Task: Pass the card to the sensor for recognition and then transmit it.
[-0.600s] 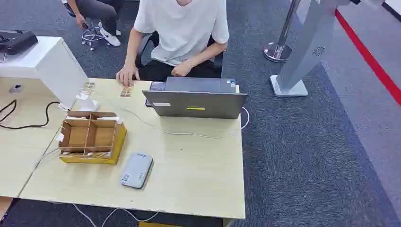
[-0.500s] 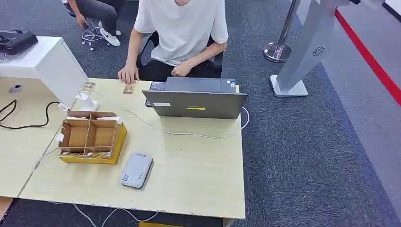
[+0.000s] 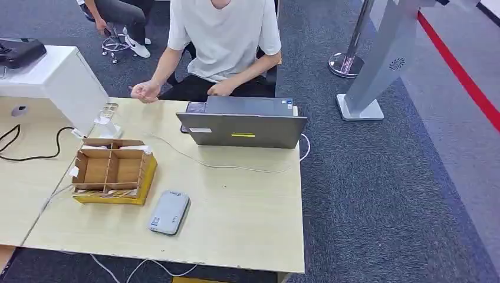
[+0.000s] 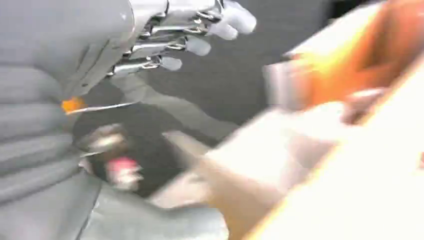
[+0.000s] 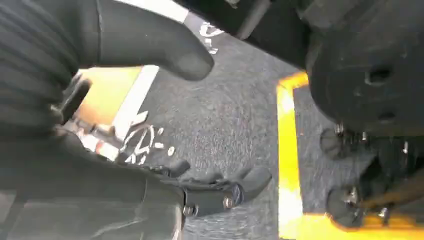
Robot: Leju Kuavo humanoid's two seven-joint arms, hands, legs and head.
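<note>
My left hand [image 4: 165,40] hangs empty, fingers loosely spread; my right hand [image 5: 150,150] hangs empty, fingers apart. The sensor [image 3: 170,212] waits at lower centre. A person's hand [image 3: 144,91], upper left, seems to offer the card.

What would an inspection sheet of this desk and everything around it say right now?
Surface: pale wooden table, bare in front.
Job's things: grey card sensor flat near the front edge; person's hand raised above the far edge, card not discernible.
Clutter: cardboard divider box, compartments empty; laptop; white box.
Hands: left hand and right hand both hold nothing.
Cables: white cable by the laptop; black cable.
Surroundings: grey carpet, red floor line, seated person.
</note>
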